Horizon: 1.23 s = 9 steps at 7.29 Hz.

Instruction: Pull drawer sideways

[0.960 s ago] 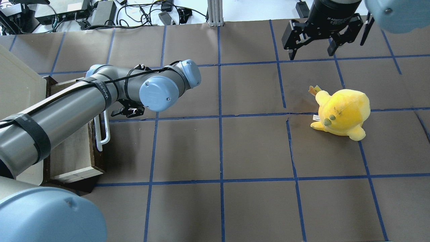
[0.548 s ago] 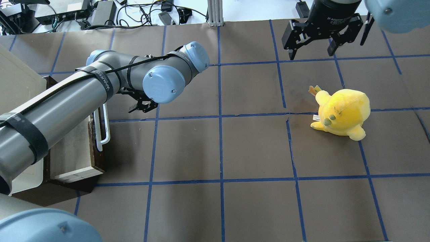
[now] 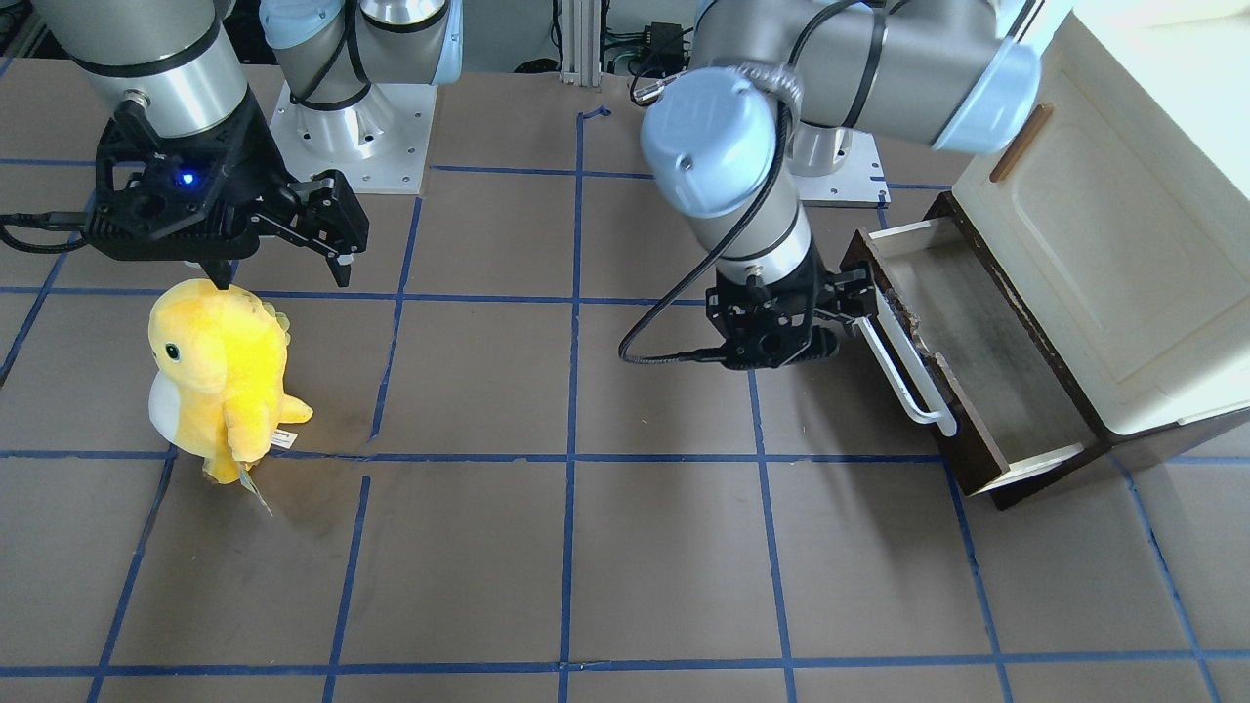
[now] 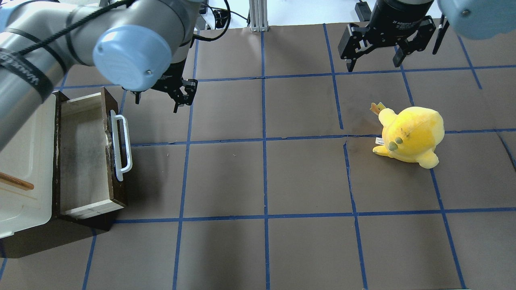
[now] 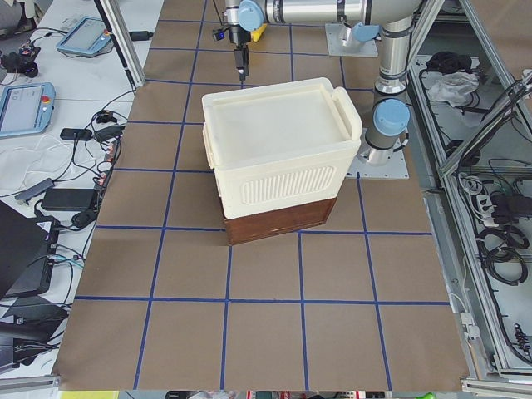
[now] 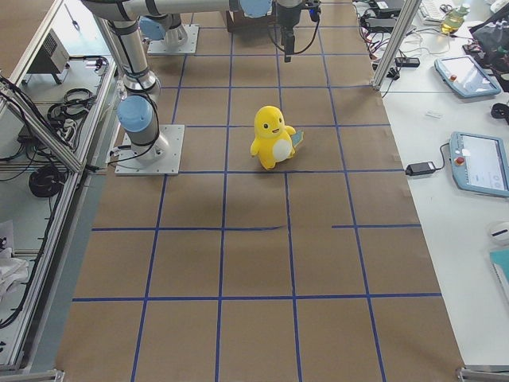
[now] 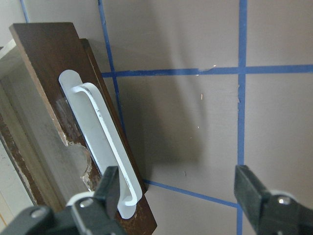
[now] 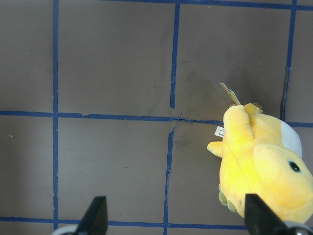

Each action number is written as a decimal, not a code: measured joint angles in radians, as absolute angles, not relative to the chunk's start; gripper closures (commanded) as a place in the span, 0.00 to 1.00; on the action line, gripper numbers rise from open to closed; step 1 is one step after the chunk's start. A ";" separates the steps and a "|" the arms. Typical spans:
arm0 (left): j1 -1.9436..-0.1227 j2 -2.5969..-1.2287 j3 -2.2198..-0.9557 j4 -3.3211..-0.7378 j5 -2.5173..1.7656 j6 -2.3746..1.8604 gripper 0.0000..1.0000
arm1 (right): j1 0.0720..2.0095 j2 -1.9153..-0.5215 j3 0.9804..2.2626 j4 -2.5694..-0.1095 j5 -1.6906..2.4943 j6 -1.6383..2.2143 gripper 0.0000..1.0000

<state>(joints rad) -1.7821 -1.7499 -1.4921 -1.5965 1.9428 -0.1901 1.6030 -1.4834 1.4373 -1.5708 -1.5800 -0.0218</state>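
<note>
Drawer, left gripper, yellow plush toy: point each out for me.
drawer [image 4: 82, 157], overhead view, greyish inside floor.
left gripper [image 7: 178, 188], left wrist view, midway between its fingertips.
yellow plush toy [image 4: 411, 135], overhead view, middle of its body.

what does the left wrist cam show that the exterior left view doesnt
Only the left wrist view: the drawer, its dark brown front chipped at the edge, the white bar handle, and the left hand open and empty near the handle's end.
Only the exterior left view: the cream cabinet, whose ribbed side and top hide the drawer entirely, plus tablets beside the table.
Both: the brown table with its blue tape grid, and the left hand, tiny in the side view.
</note>
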 measured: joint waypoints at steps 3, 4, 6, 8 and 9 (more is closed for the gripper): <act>-1.751 -1.583 -1.511 -1.604 1.740 -0.098 0.16 | 1.603 -1.483 1.437 -1.571 -1.580 -0.022 0.00; -1.729 -1.555 -1.518 -1.604 1.704 -0.068 0.16 | 1.603 -1.483 1.437 -1.571 -1.580 -0.022 0.00; -1.632 -1.522 -1.524 -1.605 1.628 0.015 0.16 | 1.603 -1.483 1.437 -1.571 -1.580 -0.021 0.00; -1.597 -1.494 -1.540 -1.601 1.585 0.028 0.18 | 1.603 -1.483 1.437 -1.571 -1.580 -0.022 0.00; -1.587 -1.478 -1.548 -1.598 1.562 0.029 0.19 | 1.603 -1.483 1.437 -1.571 -1.580 -0.022 0.00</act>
<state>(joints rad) -1.5874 -1.4781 -1.5476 -1.5980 1.5621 0.0291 1.6030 -1.4834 1.4373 -1.5708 -1.5800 -0.0224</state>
